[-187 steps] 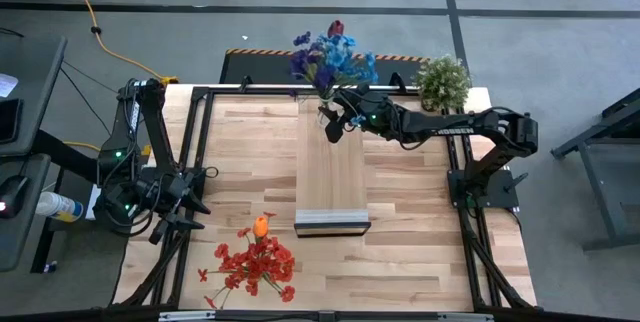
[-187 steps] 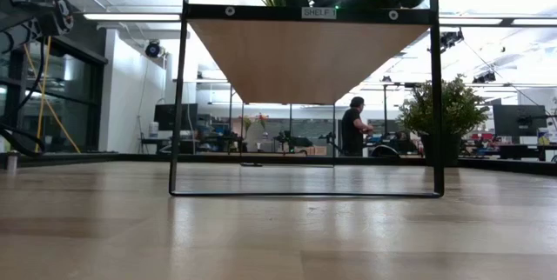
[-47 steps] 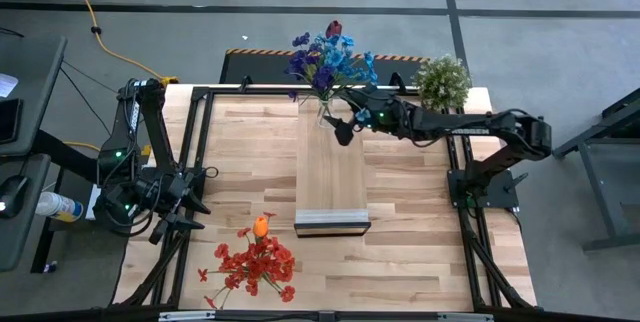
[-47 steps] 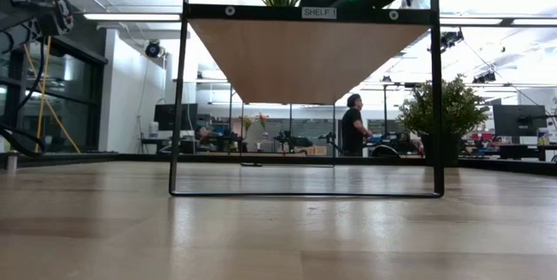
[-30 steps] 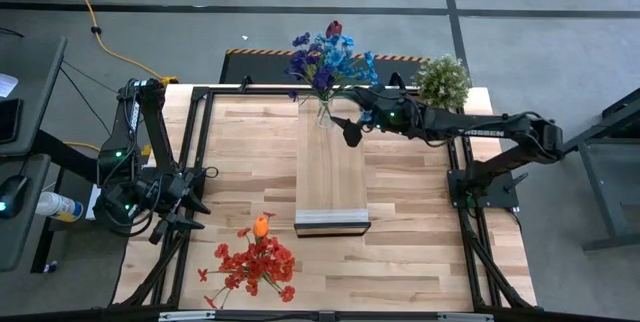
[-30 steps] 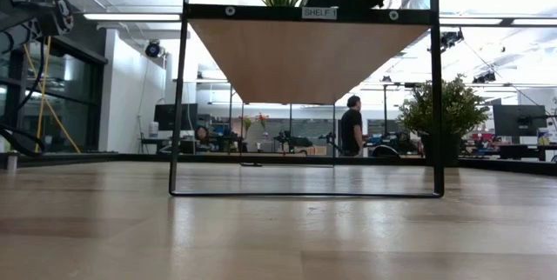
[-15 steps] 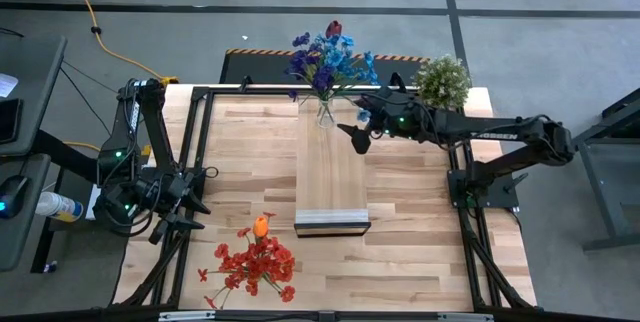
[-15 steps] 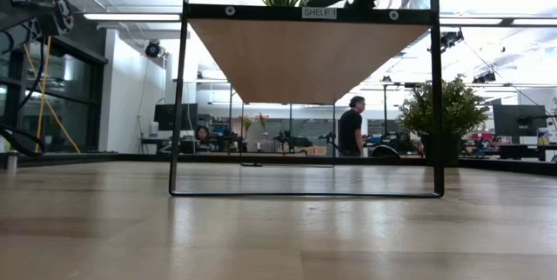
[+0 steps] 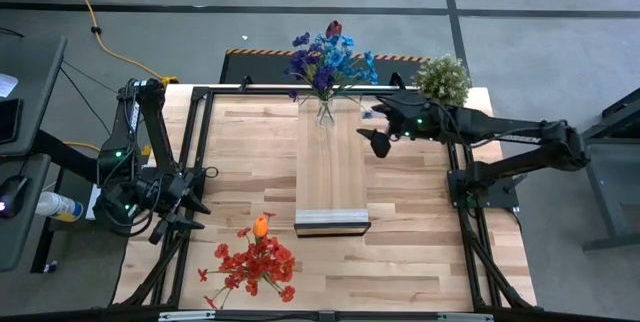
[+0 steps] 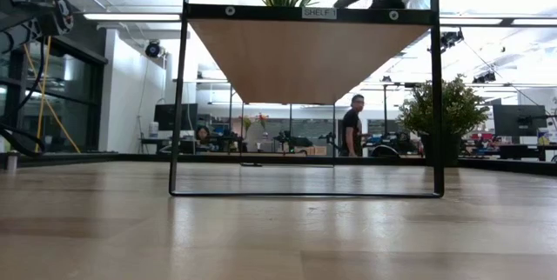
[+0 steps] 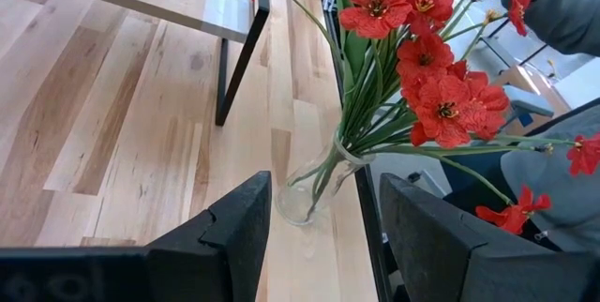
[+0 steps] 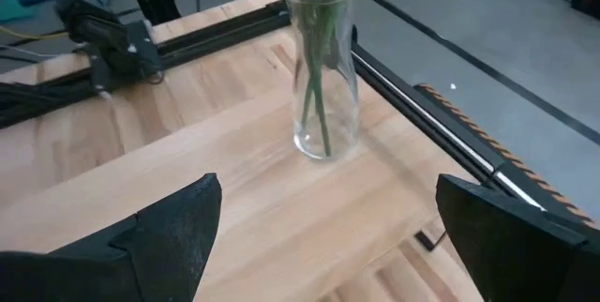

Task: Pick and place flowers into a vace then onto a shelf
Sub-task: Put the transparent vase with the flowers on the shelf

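Note:
A clear glass vase (image 9: pixel 325 113) of blue, purple and maroon flowers (image 9: pixel 326 57) stands upright by its base on the far end of the light-wood shelf (image 9: pixel 332 177). The right wrist view shows the vase (image 12: pixel 324 105) with green stems inside. My right gripper (image 9: pixel 378 140) (image 12: pixel 328 236) is open, off the shelf's right edge, apart from the vase. A second glass vase (image 11: pixel 314 188) of red flowers (image 9: pixel 256 260) (image 11: pixel 422 67) with one orange head (image 9: pixel 260 227) sits on the tabletop near its near edge. My left gripper (image 9: pixel 190 202) (image 11: pixel 323 246) is open, at the table's left, short of that vase.
A bushy pale-green potted plant (image 9: pixel 442 80) (image 10: pixel 442 110) stands at the table's far right corner, close behind the right arm. Black frame rails (image 9: pixel 200 152) run along the table's edges. The shelf's black legs (image 10: pixel 178 97) show in the low view. A person (image 10: pixel 352 128) stands in the room beyond.
My right gripper has drawn back from the blue-flower vase toward the table's right edge and slightly nearer, leaving the shelf top, its fingers open. The vase has stayed upright on the shelf's far end. The left arm has kept still.

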